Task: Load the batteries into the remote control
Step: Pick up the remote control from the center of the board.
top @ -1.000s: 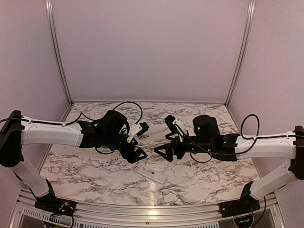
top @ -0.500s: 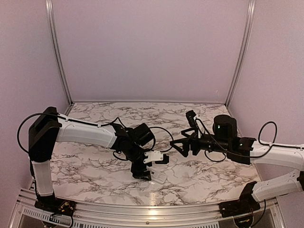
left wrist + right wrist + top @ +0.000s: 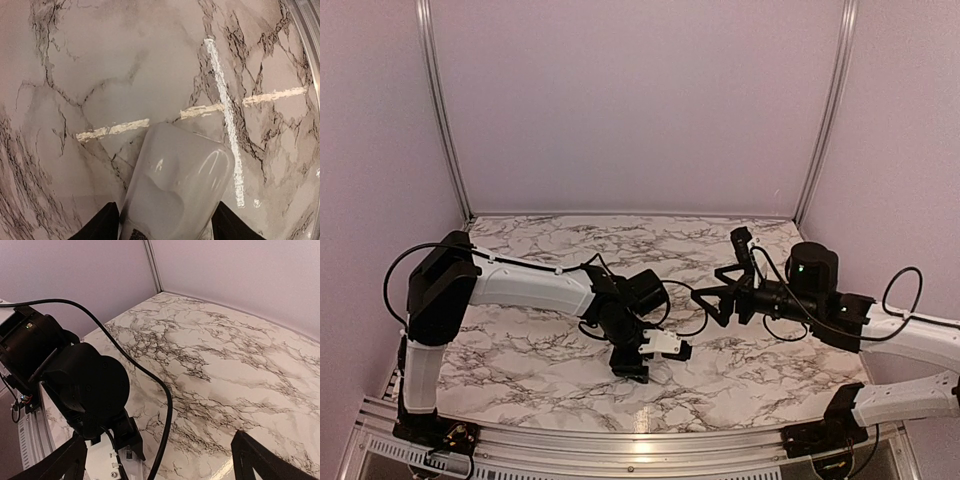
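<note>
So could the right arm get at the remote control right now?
Probably not cleanly. The left tool straddles the remote control from above, a finger at each side, and in the top view it hides most of it. The right tool hangs open off to the side; only one end of the remote looks free.
</note>
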`<act>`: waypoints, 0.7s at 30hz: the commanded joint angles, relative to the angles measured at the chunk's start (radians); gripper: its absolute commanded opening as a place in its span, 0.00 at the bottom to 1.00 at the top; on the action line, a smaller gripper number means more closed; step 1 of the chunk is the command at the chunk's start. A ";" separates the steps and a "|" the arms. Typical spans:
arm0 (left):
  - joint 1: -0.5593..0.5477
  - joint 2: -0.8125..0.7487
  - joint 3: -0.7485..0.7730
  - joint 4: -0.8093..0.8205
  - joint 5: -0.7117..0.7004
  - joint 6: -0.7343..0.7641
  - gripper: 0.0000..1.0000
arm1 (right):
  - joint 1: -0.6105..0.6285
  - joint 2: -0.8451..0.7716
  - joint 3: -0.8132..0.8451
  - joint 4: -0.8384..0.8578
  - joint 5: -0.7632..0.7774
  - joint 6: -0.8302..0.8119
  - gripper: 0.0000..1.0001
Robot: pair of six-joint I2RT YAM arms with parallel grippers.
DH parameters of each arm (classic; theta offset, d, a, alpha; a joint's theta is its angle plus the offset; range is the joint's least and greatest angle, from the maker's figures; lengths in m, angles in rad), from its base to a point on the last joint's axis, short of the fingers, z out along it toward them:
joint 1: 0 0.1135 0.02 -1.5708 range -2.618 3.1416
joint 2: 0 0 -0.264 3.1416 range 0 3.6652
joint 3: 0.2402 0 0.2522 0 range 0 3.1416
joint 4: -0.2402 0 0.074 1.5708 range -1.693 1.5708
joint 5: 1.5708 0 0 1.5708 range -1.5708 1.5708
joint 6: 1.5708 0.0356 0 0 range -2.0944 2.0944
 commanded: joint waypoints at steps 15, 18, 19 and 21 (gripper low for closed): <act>-0.004 0.028 0.022 -0.127 -0.101 0.036 0.44 | -0.010 -0.025 -0.022 -0.035 0.017 0.006 0.99; -0.002 -0.004 0.015 -0.091 -0.060 0.016 0.37 | -0.010 -0.026 -0.028 -0.025 0.014 0.004 0.99; 0.001 -0.024 0.006 -0.071 -0.036 0.009 0.35 | -0.010 -0.028 -0.030 -0.016 0.010 0.003 0.99; 0.013 -0.083 -0.016 -0.018 0.017 -0.016 0.32 | -0.011 -0.038 -0.037 0.000 0.003 0.002 0.99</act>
